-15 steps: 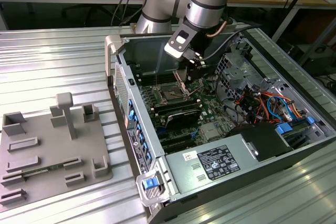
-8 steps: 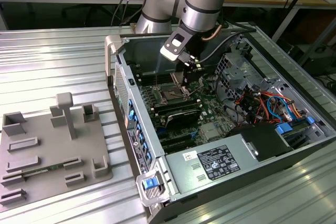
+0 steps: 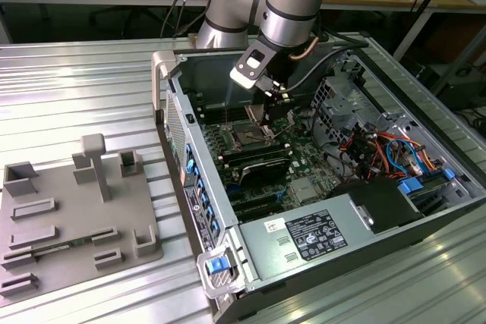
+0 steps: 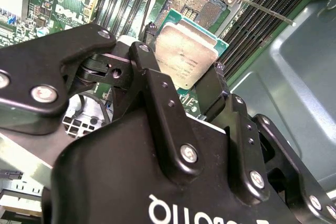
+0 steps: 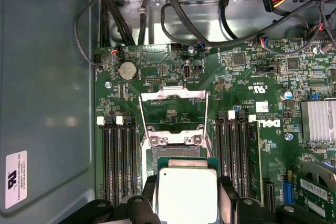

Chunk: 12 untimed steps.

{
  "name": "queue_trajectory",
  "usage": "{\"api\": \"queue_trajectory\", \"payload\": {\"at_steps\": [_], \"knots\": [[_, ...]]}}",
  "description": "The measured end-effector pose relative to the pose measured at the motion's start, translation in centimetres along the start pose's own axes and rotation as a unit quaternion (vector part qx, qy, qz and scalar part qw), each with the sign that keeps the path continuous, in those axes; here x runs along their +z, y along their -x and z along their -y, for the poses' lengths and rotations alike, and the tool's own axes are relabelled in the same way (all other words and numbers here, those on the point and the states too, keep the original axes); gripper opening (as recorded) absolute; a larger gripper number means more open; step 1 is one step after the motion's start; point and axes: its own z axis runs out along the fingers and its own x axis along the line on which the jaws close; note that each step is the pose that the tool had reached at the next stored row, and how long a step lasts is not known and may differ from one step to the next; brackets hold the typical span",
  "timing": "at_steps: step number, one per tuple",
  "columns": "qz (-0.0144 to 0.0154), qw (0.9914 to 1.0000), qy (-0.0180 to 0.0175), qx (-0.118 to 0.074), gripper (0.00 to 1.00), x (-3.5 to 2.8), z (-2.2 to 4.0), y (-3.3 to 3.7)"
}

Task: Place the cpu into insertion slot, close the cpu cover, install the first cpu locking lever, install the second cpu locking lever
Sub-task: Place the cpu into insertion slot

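My gripper (image 5: pixel 187 183) (image 4: pixel 184 51) is shut on the cpu (image 5: pixel 187 198) (image 4: pixel 185 56), a flat square chip with a silver-grey top, pinched at two opposite edges by the black fingers (image 5: pixel 227 195). The chip hangs just above and slightly to one side of the insertion slot (image 5: pixel 176 154) (image 4: pixel 194 3), whose dark pin field is exposed. The cpu cover (image 5: pixel 173 94), a shiny metal frame with a square window, is swung open beyond the slot. Thin metal locking levers (image 5: pixel 140 124) (image 4: pixel 265 10) stand released beside it. In the exterior view the gripper (image 3: pixel 268 102) is inside the open computer case over the slot (image 3: pixel 250 139).
Long black memory slots (image 5: pixel 118 161) flank the socket on both sides. A finned heatsink (image 5: pixel 317 121) and bundles of cables (image 5: pixel 173 19) lie nearby. The case wall (image 5: pixel 47 103) stands close. A grey fixture plate (image 3: pixel 76 218) lies at the exterior view's left.
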Motion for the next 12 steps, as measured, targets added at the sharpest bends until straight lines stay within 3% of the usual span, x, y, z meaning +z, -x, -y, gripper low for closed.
{"api": "queue_trajectory", "payload": {"at_steps": [12], "knots": [[0.0, 1.0, 0.0, 0.0, 0.55, 0.16, 0.01, 0.0]]}}
